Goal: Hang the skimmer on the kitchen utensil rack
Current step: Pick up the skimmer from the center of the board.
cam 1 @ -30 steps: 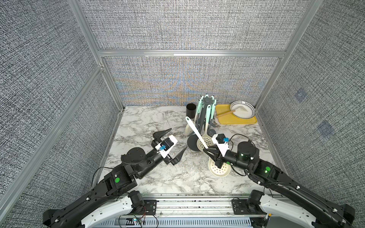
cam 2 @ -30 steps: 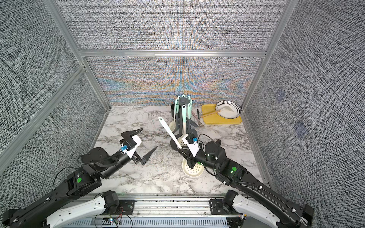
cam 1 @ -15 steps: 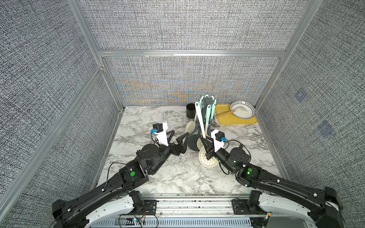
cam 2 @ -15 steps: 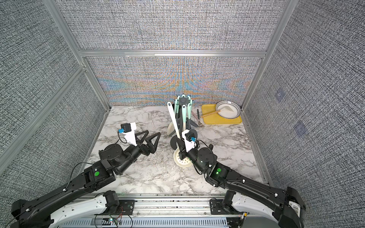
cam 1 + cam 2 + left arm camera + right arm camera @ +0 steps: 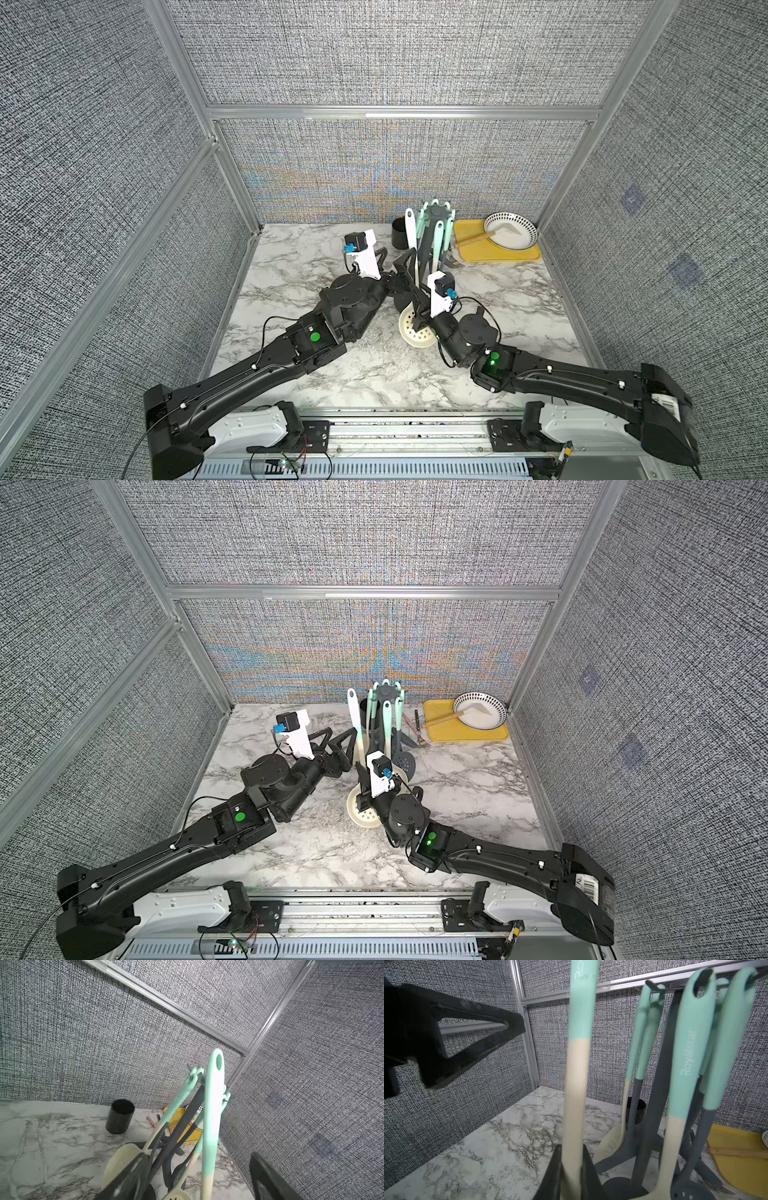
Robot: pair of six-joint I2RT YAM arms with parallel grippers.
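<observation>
The skimmer point(image 5: 417, 333) has a cream perforated head and a cream and mint handle point(image 5: 354, 717). It stands nearly upright just in front of the kitchen utensil rack point(image 5: 434, 211), whose crown point(image 5: 386, 690) holds other mint-handled utensils. My right gripper point(image 5: 572, 1151) is shut on the cream lower part of the handle, just above the head point(image 5: 360, 809). My left gripper point(image 5: 199, 1156) is open, with the mint handle point(image 5: 213, 1105) between its fingers point(image 5: 477, 1028) and apart from them. The handle's hanging hole point(image 5: 219, 1061) is higher than the rack's hooks.
A black cup point(image 5: 400, 237) stands left of the rack at the back. At the back right, a yellow tray point(image 5: 498, 254) carries a patterned bowl point(image 5: 510, 231). Dark and cream utensil heads point(image 5: 691, 1192) hang low around the rack's base.
My right arm has swung the skimmer upright and carried it toward the rack. The left arm has reached in to the handle and its jaws have narrowed.
</observation>
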